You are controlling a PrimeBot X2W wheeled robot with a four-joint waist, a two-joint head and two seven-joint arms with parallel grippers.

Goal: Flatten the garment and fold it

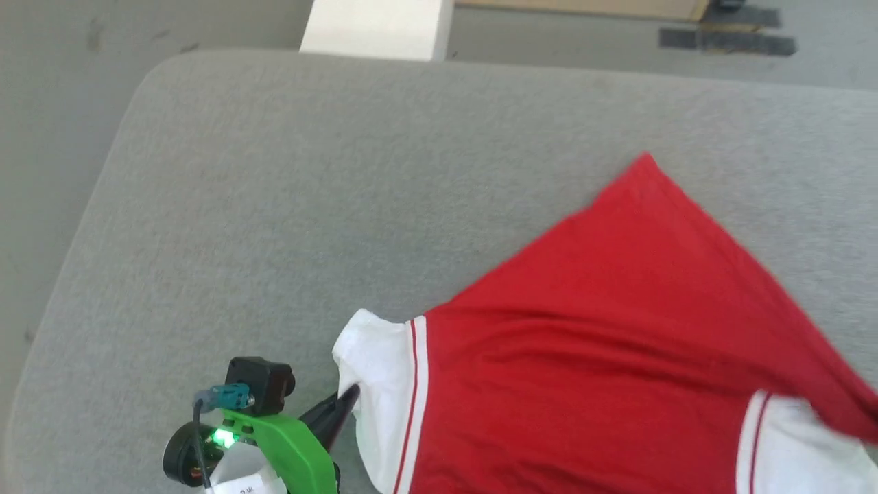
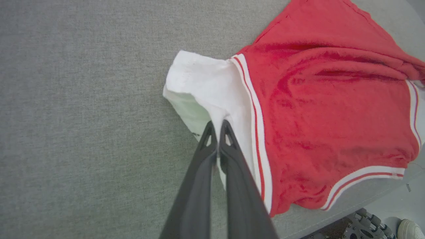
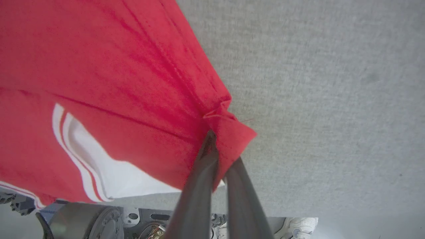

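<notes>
While shirt (image 1: 617, 329) lies rumpled on grey table (image 1: 274, 206), I see left claw (image 2: 217, 127) clamped on white sleeve (image 2: 199, 76), right claw (image 3: 219, 149) clamped on red corner (image 3: 237, 134), cloth taut between.

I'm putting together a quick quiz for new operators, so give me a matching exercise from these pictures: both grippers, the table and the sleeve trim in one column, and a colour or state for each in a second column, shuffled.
Column one:
1. left gripper
2. right gripper
3. table
4. sleeve trim

Column two:
A. plain grey
B. shut on a red corner of the garment
C. red and white stripes
D. shut on the white sleeve

Pairs: 1-D, 2-B, 3-A, 4-C
</notes>
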